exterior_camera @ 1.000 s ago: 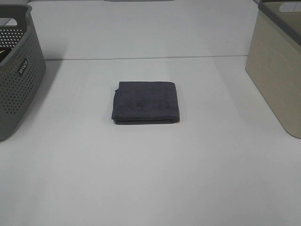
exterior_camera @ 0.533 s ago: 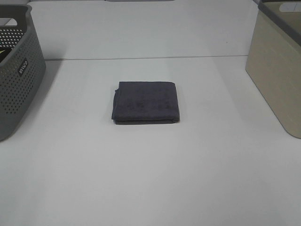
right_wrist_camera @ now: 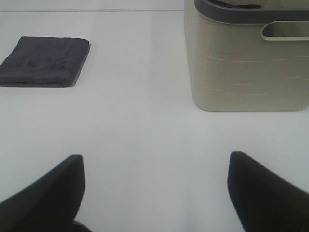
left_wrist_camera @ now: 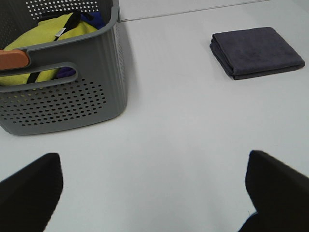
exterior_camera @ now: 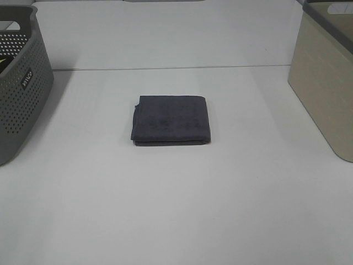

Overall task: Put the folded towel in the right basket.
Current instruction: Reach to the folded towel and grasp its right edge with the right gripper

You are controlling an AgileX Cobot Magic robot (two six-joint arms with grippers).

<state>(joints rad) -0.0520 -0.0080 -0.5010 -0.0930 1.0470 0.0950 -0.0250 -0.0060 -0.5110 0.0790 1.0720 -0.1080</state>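
A dark grey folded towel (exterior_camera: 171, 120) lies flat in the middle of the white table; it also shows in the left wrist view (left_wrist_camera: 256, 51) and the right wrist view (right_wrist_camera: 44, 61). The right basket (exterior_camera: 327, 74) is beige with a grey rim, at the table's right edge, and shows in the right wrist view (right_wrist_camera: 246, 63). My left gripper (left_wrist_camera: 152, 193) is open and empty, well short of the towel. My right gripper (right_wrist_camera: 154, 191) is open and empty, with the towel and the basket both ahead of it. Neither gripper shows in the exterior high view.
A grey perforated basket (exterior_camera: 19, 83) stands at the table's left edge; in the left wrist view (left_wrist_camera: 58, 92) it holds yellow, blue and orange items. A seam (exterior_camera: 165, 68) runs across the table behind the towel.
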